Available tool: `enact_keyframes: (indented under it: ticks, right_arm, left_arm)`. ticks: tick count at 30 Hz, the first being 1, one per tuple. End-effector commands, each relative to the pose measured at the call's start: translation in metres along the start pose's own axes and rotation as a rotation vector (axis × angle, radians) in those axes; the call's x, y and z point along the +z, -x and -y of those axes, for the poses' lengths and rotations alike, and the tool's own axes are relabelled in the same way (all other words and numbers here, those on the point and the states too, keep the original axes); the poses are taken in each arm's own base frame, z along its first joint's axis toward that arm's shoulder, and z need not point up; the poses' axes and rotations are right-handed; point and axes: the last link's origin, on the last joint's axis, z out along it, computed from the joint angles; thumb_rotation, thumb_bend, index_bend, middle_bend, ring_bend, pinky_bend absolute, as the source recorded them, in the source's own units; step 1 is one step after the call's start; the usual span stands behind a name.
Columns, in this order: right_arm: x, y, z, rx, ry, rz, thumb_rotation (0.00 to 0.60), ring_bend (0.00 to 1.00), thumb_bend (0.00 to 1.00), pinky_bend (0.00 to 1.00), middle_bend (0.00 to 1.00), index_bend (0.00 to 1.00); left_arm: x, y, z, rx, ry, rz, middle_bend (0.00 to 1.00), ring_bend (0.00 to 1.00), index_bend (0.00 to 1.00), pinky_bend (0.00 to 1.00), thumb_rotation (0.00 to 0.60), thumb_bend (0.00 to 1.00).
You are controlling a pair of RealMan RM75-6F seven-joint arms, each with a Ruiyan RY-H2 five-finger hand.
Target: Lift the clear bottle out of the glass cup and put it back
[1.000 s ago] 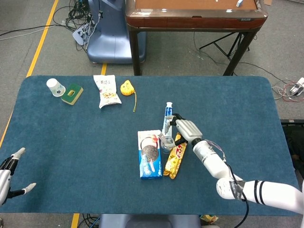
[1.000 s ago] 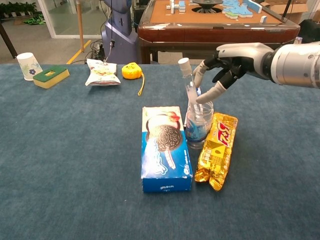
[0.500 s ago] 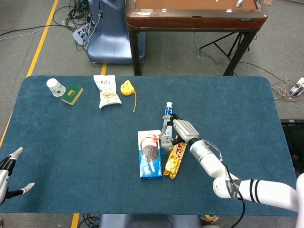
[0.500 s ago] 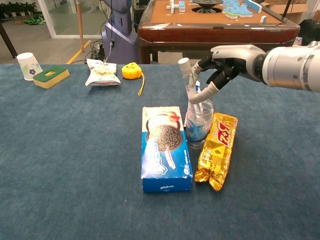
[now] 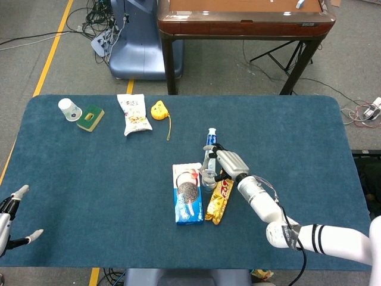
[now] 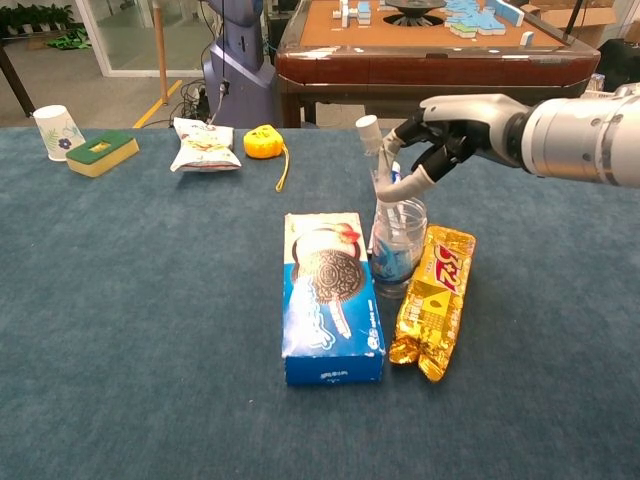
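Chest view | right hand (image 6: 446, 135) fingers curled, apparently pinching clear bottle (image 6: 376, 165) neck | bottle tilted in glass cup (image 6: 399, 248)

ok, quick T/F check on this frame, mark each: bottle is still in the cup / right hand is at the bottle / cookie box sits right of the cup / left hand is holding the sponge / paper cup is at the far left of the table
1. The clear bottle stands in the glass cup. True.
2. The right hand has its fingers around the bottle's neck. True.
3. The cookie box lies right of the glass cup. False: it lies left of it; the yellow snack bar is on the right.
4. The left hand holds the sponge. False: it is at the near left edge, holding nothing.
5. The paper cup is at the table's far left. True.
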Motion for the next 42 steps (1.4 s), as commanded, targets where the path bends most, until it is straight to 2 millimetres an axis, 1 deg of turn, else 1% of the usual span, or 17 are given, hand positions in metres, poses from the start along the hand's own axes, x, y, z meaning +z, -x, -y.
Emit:
enact_keyframes:
  ticks: [1, 11, 26, 33, 38, 42]
  right_arm:
    - [0.001, 0.001, 0.001, 0.003, -0.002, 0.003, 0.6, 0.01, 0.3, 0.14, 0.15, 0.52]
    - [0.002, 0.005, 0.003, 0.005, -0.007, 0.011, 0.6, 0.01, 0.3, 0.14, 0.15, 0.52]
    - [0.0, 0.003, 0.0, 0.002, 0.006, 0.0, 0.6, 0.01, 0.36, 0.14, 0.17, 0.58]
    - [-0.001, 0.002, 0.0, 0.008, 0.006, -0.01, 0.6, 0.01, 0.38, 0.14, 0.19, 0.62]
    - [-0.006, -0.002, 0.005, 0.012, -0.011, -0.028, 0.6, 0.01, 0.39, 0.14, 0.21, 0.65]
    - [-0.011, -0.008, 0.01, 0.016, -0.03, -0.05, 0.6, 0.05, 0.39, 0.14, 0.25, 0.66]
  left_arm:
    - [0.0, 0.0, 0.0, -0.001, 0.0, -0.002, 0.16, 0.19, 0.0, 0.44, 0.6, 0.09]
    - [-0.001, -0.002, 0.001, -0.006, -0.002, -0.009, 0.16, 0.19, 0.0, 0.44, 0.6, 0.09]
    - [-0.001, -0.001, 0.0, -0.001, -0.003, -0.006, 0.16, 0.19, 0.0, 0.44, 0.6, 0.09]
    - [-0.001, -0.001, 0.001, 0.001, -0.004, -0.004, 0.16, 0.19, 0.0, 0.44, 0.6, 0.09]
    - [0.0, 0.0, 0.001, 0.004, -0.006, -0.001, 0.16, 0.19, 0.0, 0.44, 0.6, 0.09]
    - [0.0, 0.0, 0.001, 0.005, -0.007, 0.0, 0.16, 0.19, 0.0, 0.44, 0.6, 0.09]
